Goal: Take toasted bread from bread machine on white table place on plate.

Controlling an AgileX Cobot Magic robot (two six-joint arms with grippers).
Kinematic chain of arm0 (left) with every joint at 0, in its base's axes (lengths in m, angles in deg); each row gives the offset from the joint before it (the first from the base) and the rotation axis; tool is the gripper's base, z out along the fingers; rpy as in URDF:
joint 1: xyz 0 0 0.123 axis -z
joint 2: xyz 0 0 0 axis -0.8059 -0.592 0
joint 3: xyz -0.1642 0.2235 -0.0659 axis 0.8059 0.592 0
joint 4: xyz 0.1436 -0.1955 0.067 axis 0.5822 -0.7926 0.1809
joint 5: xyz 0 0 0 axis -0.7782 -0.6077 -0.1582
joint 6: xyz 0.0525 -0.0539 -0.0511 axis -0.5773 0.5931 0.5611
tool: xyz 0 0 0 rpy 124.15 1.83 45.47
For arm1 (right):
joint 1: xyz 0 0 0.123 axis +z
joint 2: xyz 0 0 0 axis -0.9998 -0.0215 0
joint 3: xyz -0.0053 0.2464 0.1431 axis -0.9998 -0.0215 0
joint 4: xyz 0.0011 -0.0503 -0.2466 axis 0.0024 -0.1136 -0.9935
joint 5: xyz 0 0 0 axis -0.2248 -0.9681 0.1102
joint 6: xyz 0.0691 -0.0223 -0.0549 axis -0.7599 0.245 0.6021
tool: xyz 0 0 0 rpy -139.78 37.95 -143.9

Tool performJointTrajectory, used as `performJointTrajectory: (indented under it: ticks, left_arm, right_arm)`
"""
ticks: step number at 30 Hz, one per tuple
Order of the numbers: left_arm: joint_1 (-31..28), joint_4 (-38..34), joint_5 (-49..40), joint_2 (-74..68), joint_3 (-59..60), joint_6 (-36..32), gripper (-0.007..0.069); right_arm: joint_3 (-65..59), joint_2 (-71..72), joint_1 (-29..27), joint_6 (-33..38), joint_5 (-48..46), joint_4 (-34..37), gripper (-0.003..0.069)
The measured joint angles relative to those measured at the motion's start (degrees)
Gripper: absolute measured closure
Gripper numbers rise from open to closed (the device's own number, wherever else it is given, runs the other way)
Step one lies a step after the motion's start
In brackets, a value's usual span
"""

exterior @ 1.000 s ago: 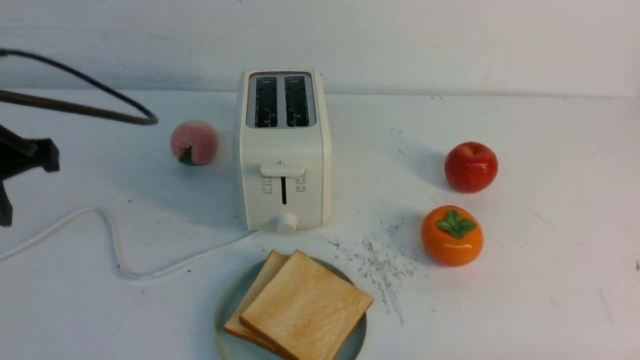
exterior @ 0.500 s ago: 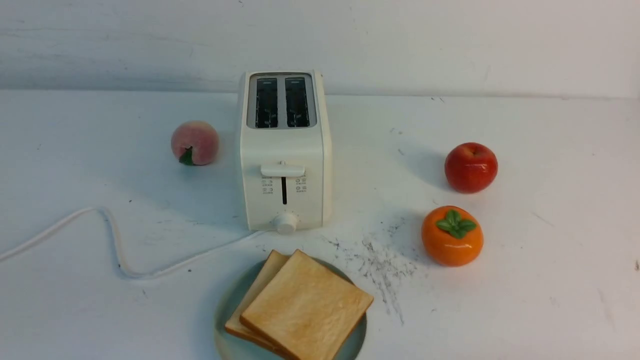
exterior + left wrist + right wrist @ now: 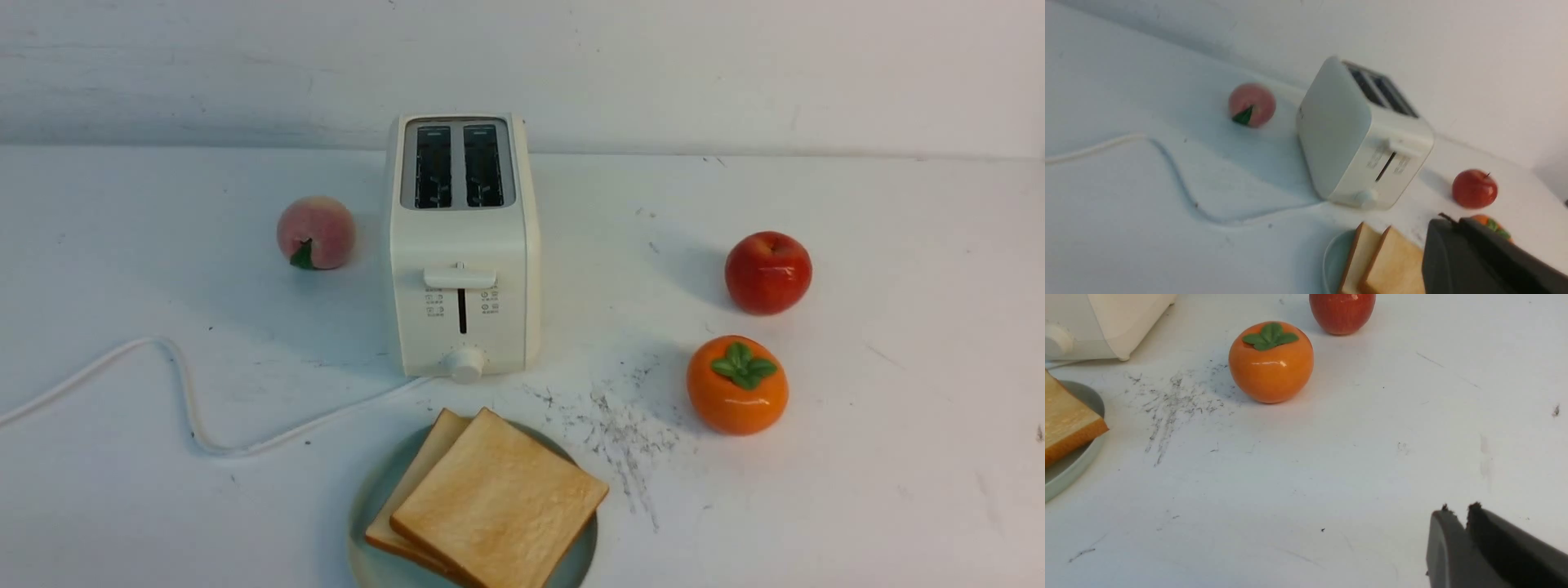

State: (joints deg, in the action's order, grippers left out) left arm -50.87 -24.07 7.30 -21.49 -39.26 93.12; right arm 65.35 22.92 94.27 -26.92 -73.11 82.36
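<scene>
Two slices of toasted bread (image 3: 498, 502) lie overlapped on the teal-green plate (image 3: 371, 506) at the front of the white table (image 3: 898, 408). The white bread machine (image 3: 462, 245) stands behind the plate with both slots empty and its lever up. In the left wrist view the toaster (image 3: 1355, 139), toast (image 3: 1392, 265) and plate (image 3: 1333, 261) show, and my left gripper (image 3: 1451, 220) is shut and empty, away from them. In the right wrist view my right gripper (image 3: 1457, 510) is shut and empty above bare table, right of the plate (image 3: 1069, 469) and toast (image 3: 1065, 420). Neither gripper shows in the front view.
A peach (image 3: 316, 232) sits left of the toaster. A red apple (image 3: 768, 272) and an orange persimmon (image 3: 737, 384) sit to the right. The toaster's white cord (image 3: 180, 392) snakes across the left of the table. Black scuffs (image 3: 620, 433) mark the table right of the plate.
The left arm and its cables, seen at the left edge a second ago, have drawn out of the front view. Toast, plate and toaster have not moved.
</scene>
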Motion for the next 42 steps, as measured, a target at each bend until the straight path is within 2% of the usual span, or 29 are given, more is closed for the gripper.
performJointTrajectory:
  ticks: [9,14,18,23,42]
  left_arm:
    - [0.0,0.4,3.8,-5.0,7.9,-0.7,0.0638]
    - [0.0,4.4,12.7,-5.4,13.6,-2.1,0.0638]
    - [0.0,6.6,16.3,-3.5,19.6,-2.2,0.0638]
    - [0.0,8.7,16.6,0.6,24.9,-2.2,0.0638]
    - [-0.3,10.1,15.8,1.0,25.2,-2.1,0.0638]
  right_arm:
    - [0.0,0.0,0.0,0.0,0.0,0.0,0.0577]
    - [0.0,0.0,0.0,0.0,0.0,0.0,0.057]
    - [0.0,0.0,0.0,0.0,0.0,0.0,0.0565]
    - [0.0,0.0,0.0,0.0,0.0,0.0,0.0561]
    - [0.0,0.0,0.0,0.0,0.0,0.0,0.054]
